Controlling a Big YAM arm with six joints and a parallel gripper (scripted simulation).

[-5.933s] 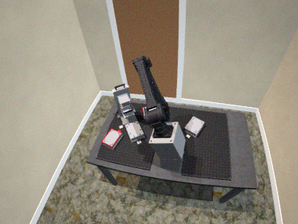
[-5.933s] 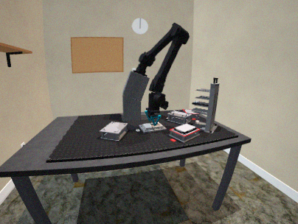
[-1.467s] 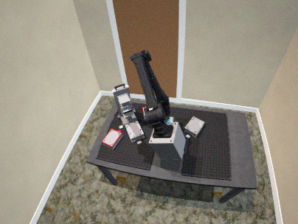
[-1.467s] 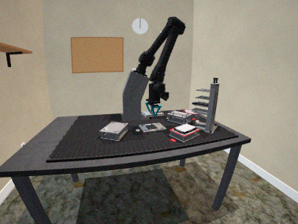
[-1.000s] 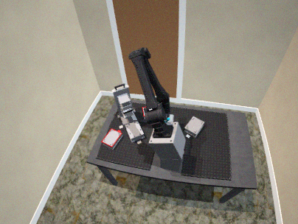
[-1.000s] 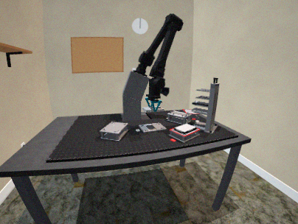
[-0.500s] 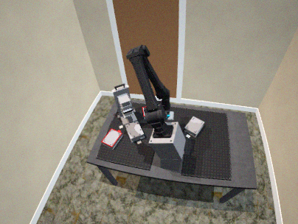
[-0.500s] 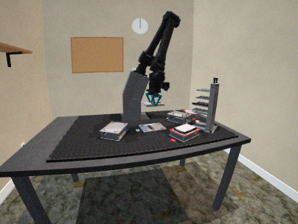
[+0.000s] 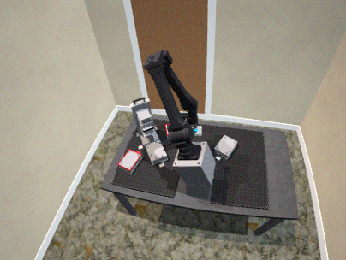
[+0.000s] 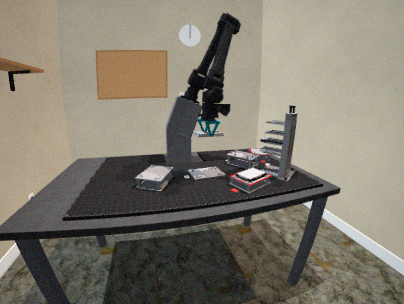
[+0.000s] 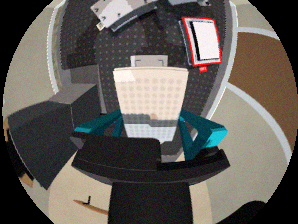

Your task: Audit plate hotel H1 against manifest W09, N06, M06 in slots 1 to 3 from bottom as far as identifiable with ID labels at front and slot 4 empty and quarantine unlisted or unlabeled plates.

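Observation:
My gripper (image 10: 208,127) is shut on a white well plate (image 11: 149,98) by its long sides and holds it level in the air, high above the table, beside the grey pedestal (image 10: 179,132). The teal fingers show in the wrist view (image 11: 150,124) on either side of the plate. I can read no label on it. The plate hotel H1 (image 10: 283,146) stands at the table's right end; it also shows in the top view (image 9: 143,116). Its shelves hold thin plates, too small to read. A red-framed nest with a white plate (image 10: 250,179) lies in front of the hotel.
A grey plate (image 10: 154,177) sits on a nest at the left of the mat. A flat low nest (image 10: 206,173) lies in the middle. Another plate (image 10: 242,158) sits near the hotel. A second red-framed nest with a white plate (image 11: 202,39) lies below the gripper to the right.

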